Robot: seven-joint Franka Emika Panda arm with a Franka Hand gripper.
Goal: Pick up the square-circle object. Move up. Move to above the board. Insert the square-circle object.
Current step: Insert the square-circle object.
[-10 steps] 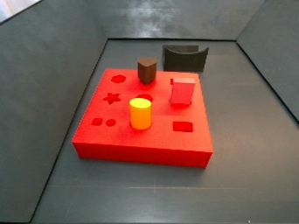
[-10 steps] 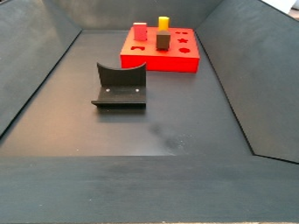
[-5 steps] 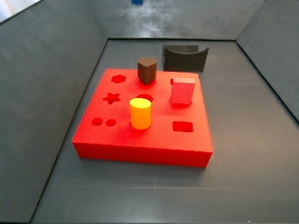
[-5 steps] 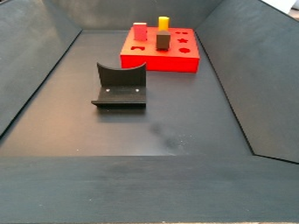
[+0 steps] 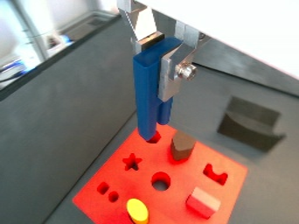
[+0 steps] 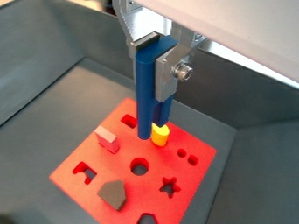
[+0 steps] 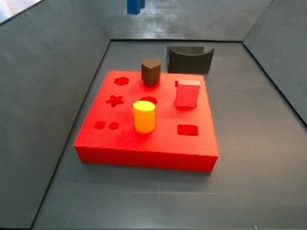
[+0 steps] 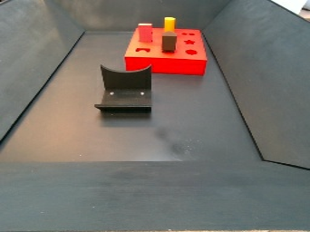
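Dark grey walls box in the grey floor I'm working over. Nearest the camera in a side view stands the fixture (image 8: 123,89), with the board (image 8: 169,55) far behind it at upper centre. On the board I see a yellow cylinder (image 7: 144,117), a brown pentagonal peg (image 7: 150,72) and a red block (image 7: 188,93). In both wrist views the gripper (image 5: 156,51) hangs high above the board, its fingers (image 6: 172,66) pinching the square-circle object (image 6: 149,92) upright. A side view shows only a blue tip at the top edge (image 7: 135,6).
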